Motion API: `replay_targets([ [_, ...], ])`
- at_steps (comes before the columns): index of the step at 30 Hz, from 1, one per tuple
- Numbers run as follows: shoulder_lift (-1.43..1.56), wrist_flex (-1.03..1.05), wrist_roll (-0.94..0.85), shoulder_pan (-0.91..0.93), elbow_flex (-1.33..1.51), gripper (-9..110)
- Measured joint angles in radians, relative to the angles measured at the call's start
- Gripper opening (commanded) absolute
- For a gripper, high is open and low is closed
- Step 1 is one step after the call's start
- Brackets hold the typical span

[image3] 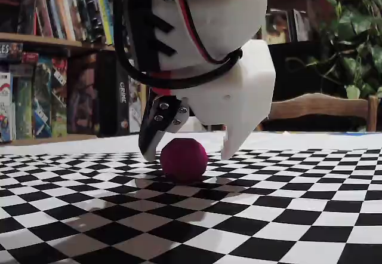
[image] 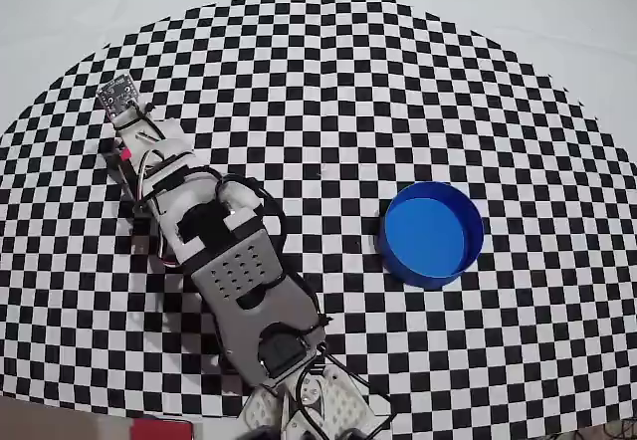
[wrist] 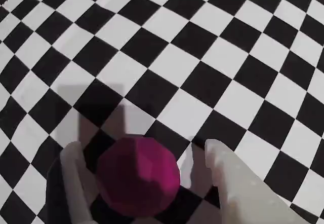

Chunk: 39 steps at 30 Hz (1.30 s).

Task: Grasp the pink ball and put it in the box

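The pink ball (wrist: 137, 176) rests on the checkered cloth between my gripper's (wrist: 142, 148) two white fingers, with a small gap showing on each side. In the fixed view the ball (image3: 183, 158) sits on the cloth and the open gripper (image3: 188, 154) straddles it, fingertips close to the surface. From overhead the ball is hidden under the arm at the left. The blue round box (image: 398, 256) stands empty at the right, far from the gripper.
The checkered cloth (image: 328, 92) covers the table. My arm's base (image: 299, 380) is at the bottom edge. Behind the table in the fixed view are bookshelves (image3: 54, 49), a wooden chair back (image3: 322, 106) and a plant (image3: 352, 31).
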Motion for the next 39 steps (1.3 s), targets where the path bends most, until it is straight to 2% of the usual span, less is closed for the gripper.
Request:
replay_targets([
  [30, 0.0, 0.0, 0.0, 0.0, 0.005, 27],
  [39, 0.0, 0.0, 0.0, 0.0, 0.005, 9],
])
